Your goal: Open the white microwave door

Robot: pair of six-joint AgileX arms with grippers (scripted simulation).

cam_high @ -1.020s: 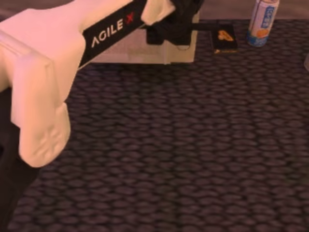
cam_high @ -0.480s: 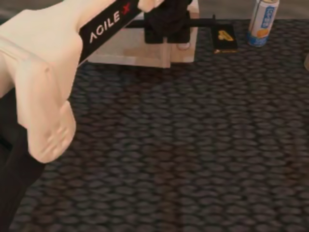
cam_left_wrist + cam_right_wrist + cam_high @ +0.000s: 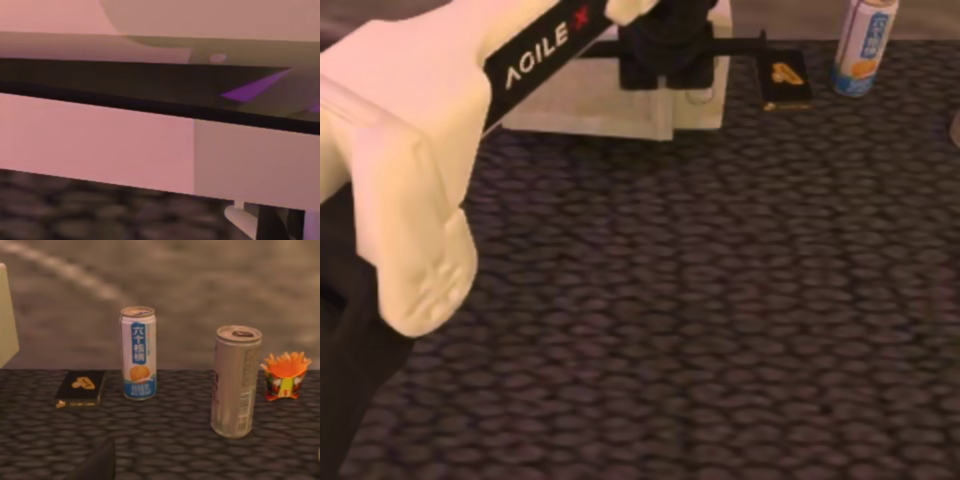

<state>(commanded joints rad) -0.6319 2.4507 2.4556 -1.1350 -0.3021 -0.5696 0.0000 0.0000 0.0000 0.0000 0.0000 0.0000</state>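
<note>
Fingers: I cannot tell whether my left gripper [image 3: 665,45] is spread or closed; it sits at the white microwave [image 3: 620,100] at the far edge, left of centre, over its front. The white microwave door [image 3: 95,145] fills the left wrist view. A black box [image 3: 785,80] and a juice can [image 3: 863,45] stand to the right.

A cream-white arm [image 3: 410,150] is marked with a black band lettered in white. The table [image 3: 720,300] is covered in a dark pebbled weave. A white, blue and orange can [image 3: 138,360], a silver can [image 3: 235,382] and a black box with an orange mark [image 3: 81,388] are seen.
</note>
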